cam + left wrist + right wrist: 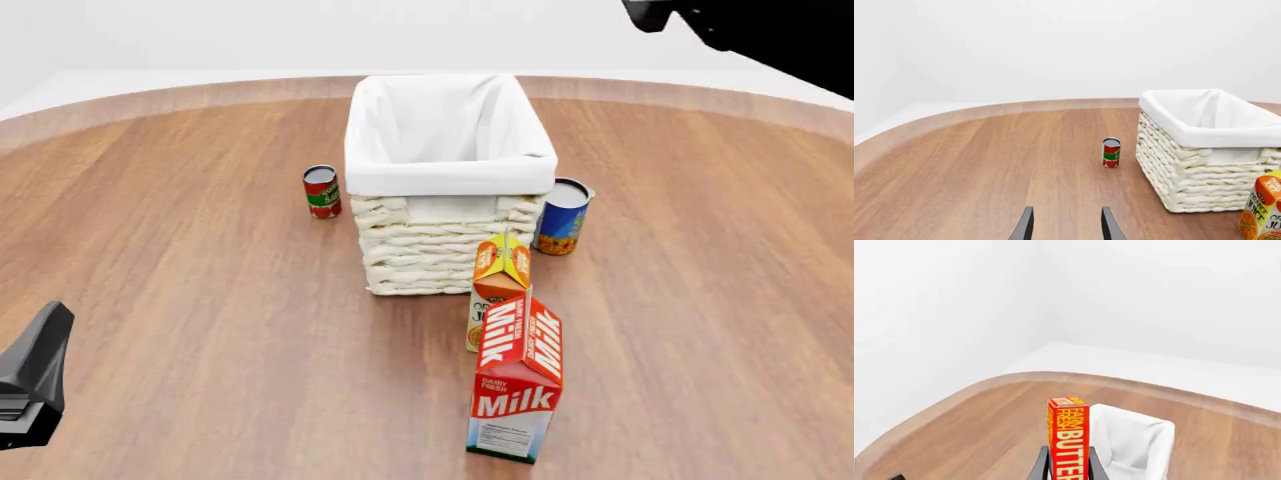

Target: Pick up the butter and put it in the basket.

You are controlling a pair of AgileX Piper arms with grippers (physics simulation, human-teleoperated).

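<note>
In the right wrist view my right gripper point(1069, 454) is shut on the butter point(1069, 432), a red-orange box with white lettering, held upright high above the table. The basket point(1153, 442), with its white liner, lies below and just beside the butter. In the front view the basket point(451, 176) stands mid-table and the right arm point(767, 30) shows, at the top right; the butter is out of that view. My left gripper point(1067, 217) is open and empty, low over the table, and shows at the front view's lower left point(34, 385).
A milk carton point(518, 385) and an orange juice carton point(501, 275) stand in front of the basket. A red can point(320, 192) stands to its left and a blue can point(565, 216) to its right. The wooden table point(200, 300) curves at the back.
</note>
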